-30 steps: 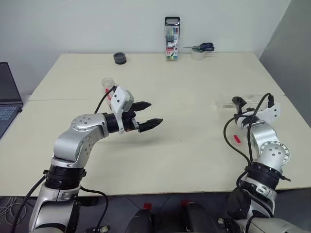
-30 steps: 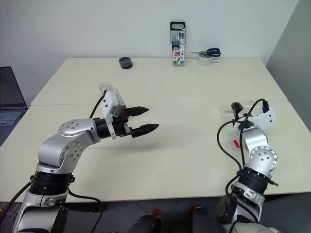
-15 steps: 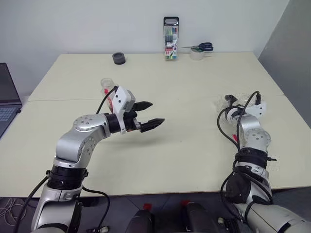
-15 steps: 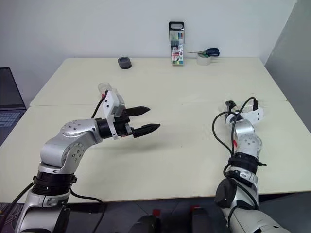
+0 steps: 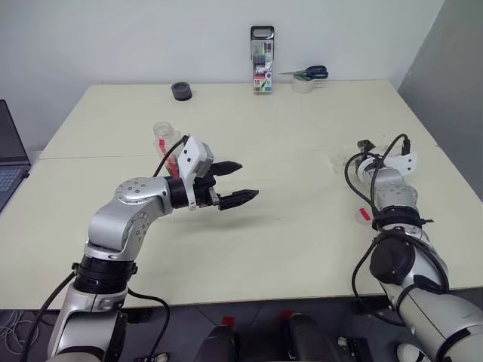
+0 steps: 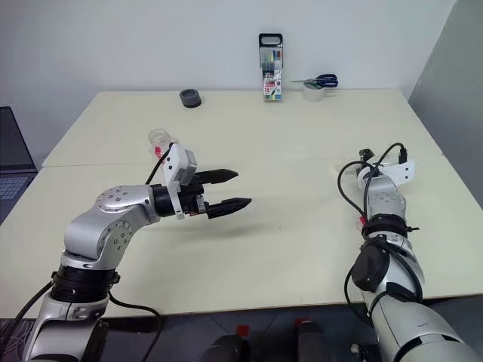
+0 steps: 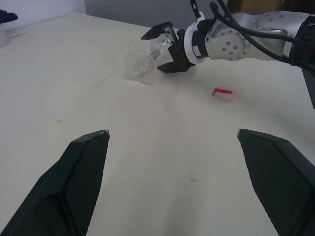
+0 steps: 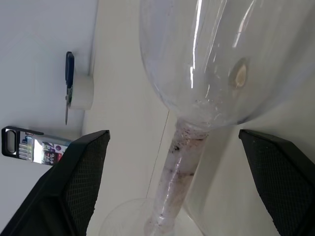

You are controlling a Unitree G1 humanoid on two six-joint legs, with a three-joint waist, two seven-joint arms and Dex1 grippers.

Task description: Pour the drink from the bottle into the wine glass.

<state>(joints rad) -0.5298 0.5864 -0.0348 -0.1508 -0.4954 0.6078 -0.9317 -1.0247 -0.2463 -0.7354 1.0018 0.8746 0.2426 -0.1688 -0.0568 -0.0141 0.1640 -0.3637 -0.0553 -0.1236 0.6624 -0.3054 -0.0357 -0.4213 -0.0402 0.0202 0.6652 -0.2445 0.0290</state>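
no readable text anywhere. printed label on marker pack [image 5: 262,72] at the far table edge, too small to read. red-and-white strip on bottle [image 6: 160,143], lettering not legible. same marker pack label in the right wrist view, blurred and unreadable.

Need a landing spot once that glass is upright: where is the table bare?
The wide middle of the cream table, between the left end effector and the clear stemmed wine glass lying on its side, is bare. Crowded: the far edge, around the marker pack and tape roll.
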